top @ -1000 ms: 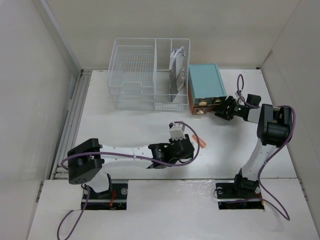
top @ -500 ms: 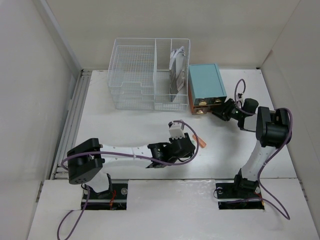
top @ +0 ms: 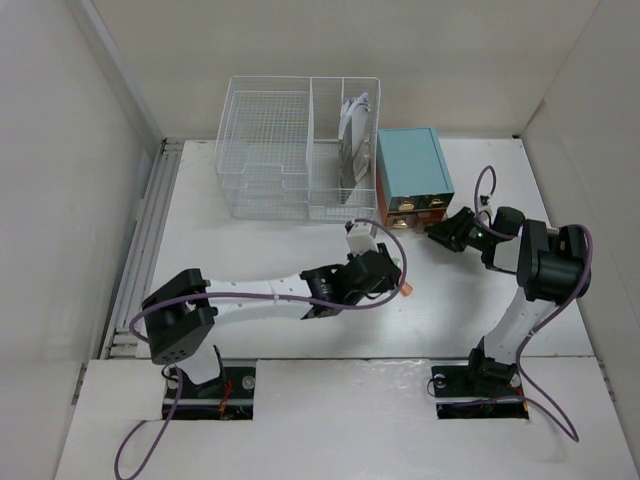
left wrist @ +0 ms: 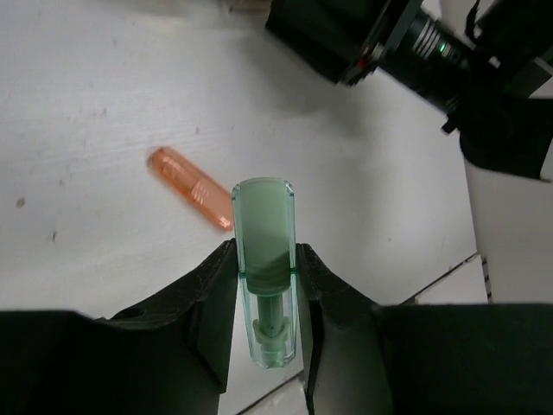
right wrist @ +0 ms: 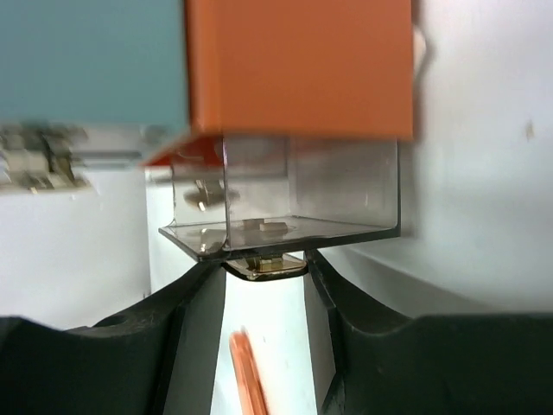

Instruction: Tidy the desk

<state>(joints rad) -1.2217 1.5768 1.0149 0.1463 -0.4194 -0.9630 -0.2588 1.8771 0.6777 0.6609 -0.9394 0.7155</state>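
The white desk (top: 250, 250) bears a teal drawer box (top: 414, 163) at the back right. My left gripper (left wrist: 264, 268) is shut on a translucent green highlighter (left wrist: 263, 233) and holds it above the desk; in the top view the left gripper (top: 390, 268) is at the middle. An orange highlighter (left wrist: 190, 187) lies on the desk just beyond it, also seen in the top view (top: 406, 286). My right gripper (right wrist: 264, 270) is shut on the gold handle (right wrist: 266, 264) of a clear drawer (right wrist: 294, 194) pulled partly out of the box; in the top view the right gripper (top: 440, 232) is at the box front.
A white wire-mesh organizer basket (top: 265, 150) with papers (top: 354, 135) stands at the back, left of the teal box. A grey rail (top: 150, 230) runs along the desk's left edge. Walls close in on both sides. My two grippers are close together.
My left gripper has moved right and farther back with the green highlighter, closer to the drawer box. My right gripper has drawn back a little at the drawer front.
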